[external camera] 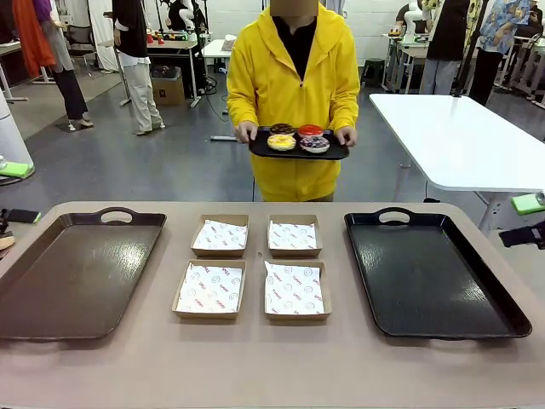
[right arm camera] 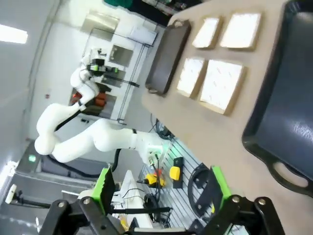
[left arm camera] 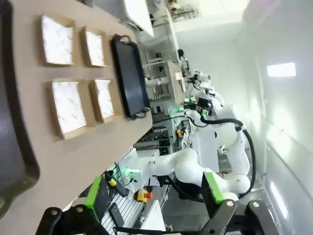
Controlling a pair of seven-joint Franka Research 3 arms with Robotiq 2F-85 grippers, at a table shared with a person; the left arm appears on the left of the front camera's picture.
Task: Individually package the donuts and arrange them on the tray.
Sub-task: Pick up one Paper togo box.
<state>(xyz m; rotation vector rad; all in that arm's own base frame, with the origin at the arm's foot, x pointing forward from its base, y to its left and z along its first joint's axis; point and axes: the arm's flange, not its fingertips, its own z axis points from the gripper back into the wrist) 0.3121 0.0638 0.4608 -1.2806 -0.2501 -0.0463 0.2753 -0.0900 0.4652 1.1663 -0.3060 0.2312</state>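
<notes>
My left gripper (left arm camera: 152, 193) and right gripper (right arm camera: 161, 191) both hang released, green pads wide apart with nothing between them, back from the near side of the four boxes (external camera: 294, 290). The boxes are my landmark: paper-lined, bare, in a square block on the table (external camera: 255, 366). To their left lies a brown tray (external camera: 77, 273), to their right a black tray (external camera: 434, 273), each bare. The donuts (external camera: 283, 141) are well beyond the boxes, on a small dark tray (external camera: 298, 156) that a person in a yellow hoodie holds in both hands past the far table edge.

I judge packaging not yet begun. Next, the donuts must come within my reach. Then I take one gently and set it into a box. Behind the boxes: grey floor, a white table (external camera: 460, 145), people farther off.
</notes>
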